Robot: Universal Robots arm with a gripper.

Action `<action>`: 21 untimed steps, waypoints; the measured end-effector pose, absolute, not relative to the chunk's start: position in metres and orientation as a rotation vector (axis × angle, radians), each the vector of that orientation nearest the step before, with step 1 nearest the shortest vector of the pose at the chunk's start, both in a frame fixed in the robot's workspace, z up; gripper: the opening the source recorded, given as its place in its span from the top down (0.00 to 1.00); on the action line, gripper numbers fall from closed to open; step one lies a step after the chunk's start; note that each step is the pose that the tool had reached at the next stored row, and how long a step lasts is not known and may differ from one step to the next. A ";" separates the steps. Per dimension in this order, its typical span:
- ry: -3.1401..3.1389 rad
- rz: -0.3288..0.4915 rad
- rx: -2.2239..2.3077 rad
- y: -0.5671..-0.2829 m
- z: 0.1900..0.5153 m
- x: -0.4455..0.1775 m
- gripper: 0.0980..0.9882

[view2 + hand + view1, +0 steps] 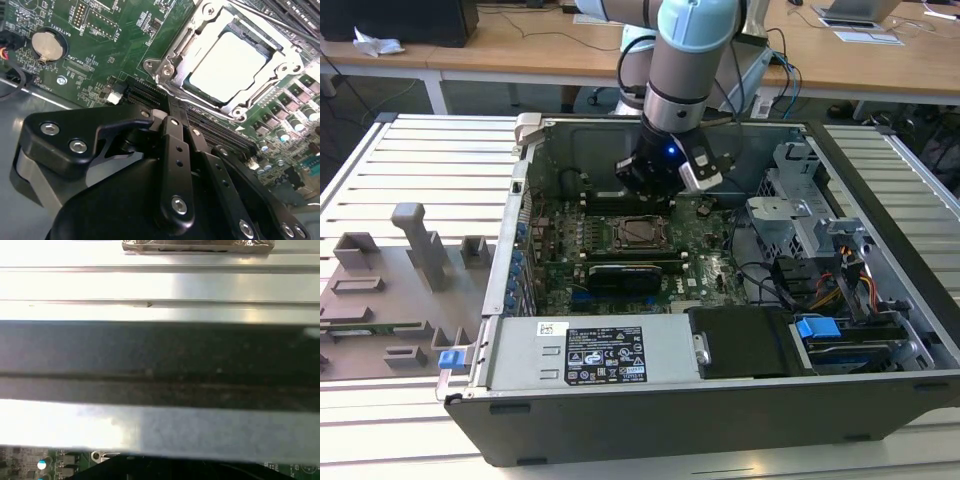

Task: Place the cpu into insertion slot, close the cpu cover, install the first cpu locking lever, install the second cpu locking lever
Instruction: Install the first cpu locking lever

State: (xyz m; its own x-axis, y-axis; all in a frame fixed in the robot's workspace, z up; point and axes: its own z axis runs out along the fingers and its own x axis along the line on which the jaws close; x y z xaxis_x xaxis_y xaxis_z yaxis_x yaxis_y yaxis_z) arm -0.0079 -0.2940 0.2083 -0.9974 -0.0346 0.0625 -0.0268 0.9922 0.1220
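Note:
In the second wrist view the cpu (227,65), a silvery square chip, lies in the insertion slot (186,79). The cpu cover (177,47), a thin metal frame, lies down around the chip's edges. My gripper (167,114) is shut with nothing between its black fingers (175,150); its tips hover just beside one corner of the socket, over the long black slots. In the exterior view the gripper (655,188) hangs inside the open computer case, a little behind the insertion slot (638,232) on the green motherboard (560,250).
The case's metal walls (530,150) ring the board. A power supply box (590,355) lies at the near side, and drive cages with cables (820,270) stand at the exterior view's right. A round coin battery (48,44) sits on the board. Grey fixtures (420,250) stand outside the case.

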 end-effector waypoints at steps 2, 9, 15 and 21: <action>-3.073 -0.153 0.046 -0.298 0.209 -0.008 0.99; -3.077 -0.065 0.044 -0.313 0.209 -0.009 0.99; -3.077 -0.054 0.043 -0.326 0.210 -0.009 0.99; -3.077 -0.054 0.043 -0.326 0.222 -0.009 0.99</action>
